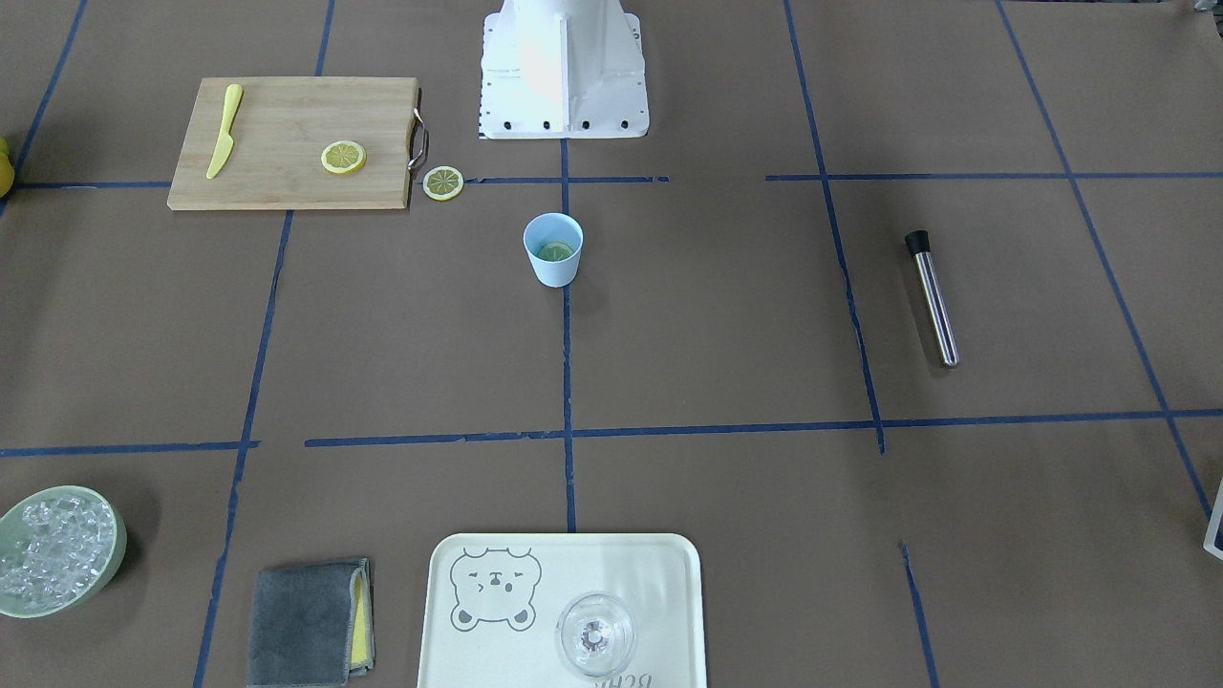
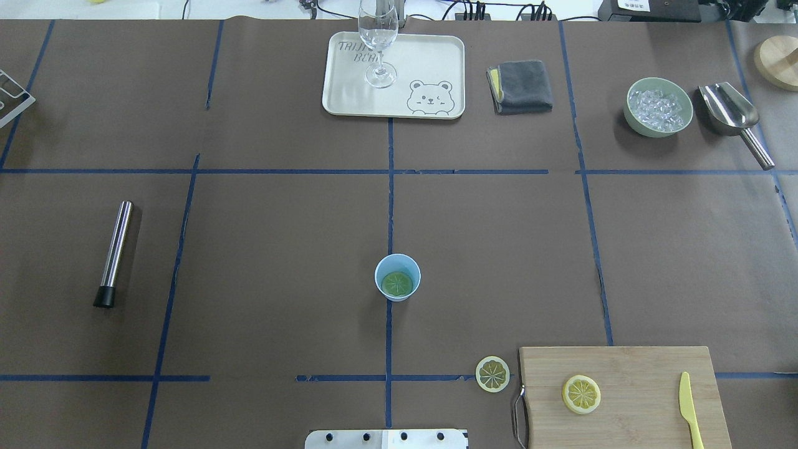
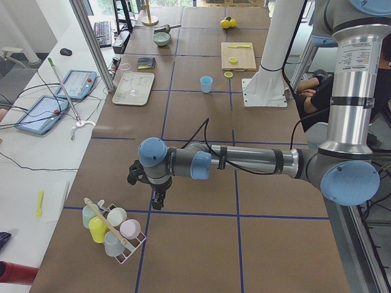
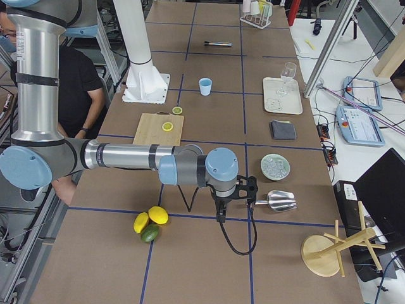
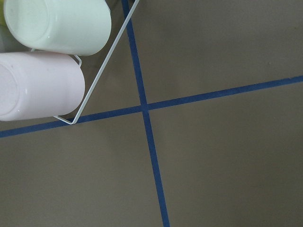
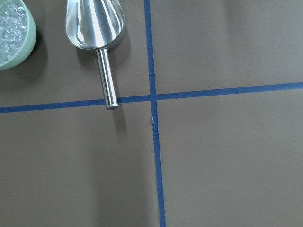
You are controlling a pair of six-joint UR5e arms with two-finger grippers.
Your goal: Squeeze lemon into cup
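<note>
The light-blue cup point(image 2: 398, 277) stands upright near the table's middle, in front of the robot base; it also shows in the front-facing view point(image 1: 553, 250). A lemon slice point(image 2: 397, 284) lies flat inside it. A second slice point(image 2: 492, 374) lies on the table beside the cutting board. A third slice point(image 2: 581, 394) lies on the board. My left gripper point(image 3: 157, 203) hangs far off at the table's left end, by a mug rack. My right gripper point(image 4: 220, 215) hangs at the right end, by the scoop. Both show only in side views, and both are wide open.
A wooden cutting board point(image 2: 648, 374) with a yellow plastic knife point(image 2: 691, 411) lies right of the base. A tray point(image 2: 349, 93) with a clear glass point(image 2: 378, 43), a grey cloth point(image 2: 520, 86), an ice bowl point(image 2: 658, 107) and a scoop point(image 2: 732, 115) line the far side. A steel rod point(image 2: 115, 252) lies left.
</note>
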